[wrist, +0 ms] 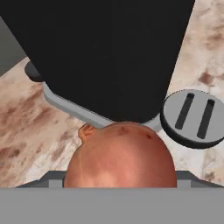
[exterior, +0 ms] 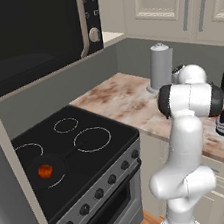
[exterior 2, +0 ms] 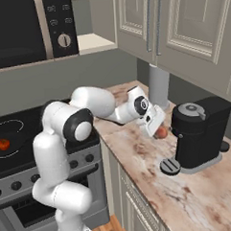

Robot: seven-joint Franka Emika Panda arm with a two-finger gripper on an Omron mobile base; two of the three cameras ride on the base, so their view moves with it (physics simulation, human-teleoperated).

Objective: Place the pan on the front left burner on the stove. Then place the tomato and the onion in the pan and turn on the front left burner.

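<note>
hand [exterior 2: 158, 129] down low on the marble worktop [exterior 2: 198, 194], jaws spread wide with the onion [wrist: 120, 155] sitting right between them, big and brownish-orange in the hand view. whether the pads touch it, can't tell. just past it, the black coffee machine [exterior 2: 200, 132] and its round grey drip tray [wrist: 195, 119]. over on the stove [exterior: 74, 154], the tomato [exterior: 45, 170] sits in the pan [exterior: 54, 168] on the front left burner [exterior: 60, 181].

both base views overlook the stove [exterior: 74, 154]; hand view hugs the onion [wrist: 120, 157].
</note>
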